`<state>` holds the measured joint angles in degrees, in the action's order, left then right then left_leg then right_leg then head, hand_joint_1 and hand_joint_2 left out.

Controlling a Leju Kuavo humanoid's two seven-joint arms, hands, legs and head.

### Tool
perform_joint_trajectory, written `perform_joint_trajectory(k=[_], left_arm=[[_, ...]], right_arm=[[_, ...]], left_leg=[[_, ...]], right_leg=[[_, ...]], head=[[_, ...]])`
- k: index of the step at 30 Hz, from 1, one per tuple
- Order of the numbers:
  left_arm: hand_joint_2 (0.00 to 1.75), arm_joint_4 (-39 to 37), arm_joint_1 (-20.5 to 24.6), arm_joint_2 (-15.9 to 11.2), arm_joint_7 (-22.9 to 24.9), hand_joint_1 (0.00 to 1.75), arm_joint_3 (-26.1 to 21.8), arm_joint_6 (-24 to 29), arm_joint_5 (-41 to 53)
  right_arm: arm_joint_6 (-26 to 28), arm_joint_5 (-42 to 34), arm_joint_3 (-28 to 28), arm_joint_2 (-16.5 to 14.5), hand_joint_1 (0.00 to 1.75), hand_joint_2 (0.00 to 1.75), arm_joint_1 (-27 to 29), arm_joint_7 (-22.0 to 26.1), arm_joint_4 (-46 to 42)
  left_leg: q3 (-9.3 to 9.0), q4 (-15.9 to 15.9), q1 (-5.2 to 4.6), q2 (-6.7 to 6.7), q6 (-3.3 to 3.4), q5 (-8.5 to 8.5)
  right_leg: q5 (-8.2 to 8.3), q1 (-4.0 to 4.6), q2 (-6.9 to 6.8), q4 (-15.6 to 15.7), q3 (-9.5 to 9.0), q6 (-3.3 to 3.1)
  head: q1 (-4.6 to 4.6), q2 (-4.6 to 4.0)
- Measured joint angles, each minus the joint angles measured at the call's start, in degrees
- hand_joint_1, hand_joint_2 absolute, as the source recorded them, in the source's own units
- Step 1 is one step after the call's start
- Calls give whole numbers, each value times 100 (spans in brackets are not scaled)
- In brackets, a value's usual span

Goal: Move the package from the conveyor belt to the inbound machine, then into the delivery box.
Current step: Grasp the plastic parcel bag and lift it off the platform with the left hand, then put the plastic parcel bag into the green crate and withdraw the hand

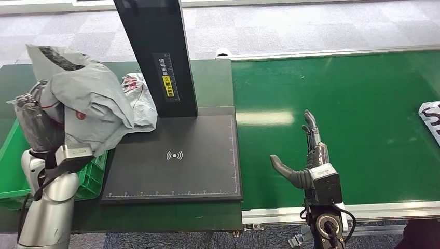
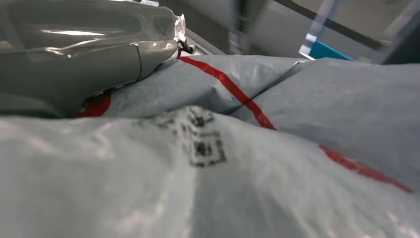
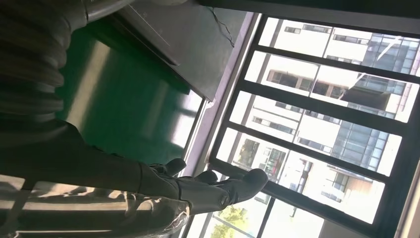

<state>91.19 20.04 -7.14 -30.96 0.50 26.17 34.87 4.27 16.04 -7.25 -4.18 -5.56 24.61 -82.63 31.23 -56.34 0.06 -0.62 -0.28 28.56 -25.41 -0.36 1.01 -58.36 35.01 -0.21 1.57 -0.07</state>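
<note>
Above the green crate (image 1: 13,155), the left hand (image 1: 36,122) grips the grey package (image 1: 88,101), which hangs directly over it. Right hand (image 1: 306,155) hovers open and empty over the belt (image 1: 353,104).

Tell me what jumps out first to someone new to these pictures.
The left hand holds a crumpled grey package up over the green box at the far left. The right hand hovers open above the green belt, and the black scanner sits between them.
</note>
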Motion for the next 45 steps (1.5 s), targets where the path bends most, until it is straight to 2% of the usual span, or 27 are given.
perform_joint_trajectory(k=[3,6,9,12,16,20,24,31,32,35,36,41,45], left_arm=[[175,-71,52,37,36,175,-435,43,29],[175,-131,94,74,112,175,-655,110,197],[175,-369,258,84,480,175,-819,308,762],[175,-1326,743,-107,1069,175,-1038,587,1625],[175,-3340,1528,-617,1890,175,-1303,886,2754],[175,-4749,1895,-938,2151,175,-1403,989,3150],[175,-5482,2004,-1073,2214,175,-1412,1005,3224],[175,-6041,2109,-1148,2638,175,-1428,807,3430],[175,-6083,2108,-1150,2643,164,-1438,802,3442],[175,-6174,2107,-1150,2655,35,-1454,714,3504],[175,-6197,2108,-1149,2672,3,-1455,652,3537],[175,-6244,2115,-1108,2653,0,-1501,501,3461],[175,-6111,2121,-1018,2091,0,-1743,509,2715]], right_arm=[[-14,25,47,-39,0,175,48,-2,-101],[-22,37,59,-67,0,175,56,-4,-152],[-33,39,60,-84,0,175,56,-7,-177],[-33,1,43,-92,0,175,50,-19,-187],[-20,-113,-56,-82,0,175,26,-37,-187],[-4,-161,-112,-71,0,175,-7,-45,-187],[1,-167,-154,-65,0,175,-46,-49,-187],[1,-170,-214,-63,0,175,-65,-76,-187],[1,-172,-219,-63,0,175,-72,-82,-187],[1,-175,-236,-63,0,175,-99,-91,-187],[-1,-175,-239,-63,0,175,-108,-94,-186],[-31,-161,-241,-65,0,175,-127,-129,-183],[-47,-148,-240,-66,0,175,-121,-137,-183]], left_leg=[[-3,0,0,1,1,-3],[-1,0,0,0,1,-4],[0,0,0,-1,2,-4],[1,0,1,-1,-1,-6],[-6,1,7,26,-10,-13],[-3,1,12,31,-14,-15],[6,1,12,29,-13,-14],[10,0,12,26,-12,-12],[10,0,12,26,-12,-12],[10,0,12,24,-12,-12],[10,0,13,23,-12,-12],[8,0,13,24,-12,-13],[8,0,12,24,-12,-13]], right_leg=[[2,0,0,0,-1,-1],[2,0,-1,-1,-1,-1],[2,0,-1,-1,0,-1],[3,0,-2,-1,-1,-2],[15,8,20,-7,4,-19],[17,16,26,-8,8,-22],[16,16,25,-4,11,-22],[16,15,24,0,13,-21],[16,15,24,0,13,-21],[16,15,23,0,13,-21],[16,16,23,0,13,-21],[16,16,23,0,13,-22],[16,16,23,0,14,-21]], head=[[-1,0],[-1,0],[-2,0],[-3,0],[2,0],[-1,0],[-3,0],[-2,0],[-2,0],[-2,0],[-2,0],[-2,0],[-2,0]])
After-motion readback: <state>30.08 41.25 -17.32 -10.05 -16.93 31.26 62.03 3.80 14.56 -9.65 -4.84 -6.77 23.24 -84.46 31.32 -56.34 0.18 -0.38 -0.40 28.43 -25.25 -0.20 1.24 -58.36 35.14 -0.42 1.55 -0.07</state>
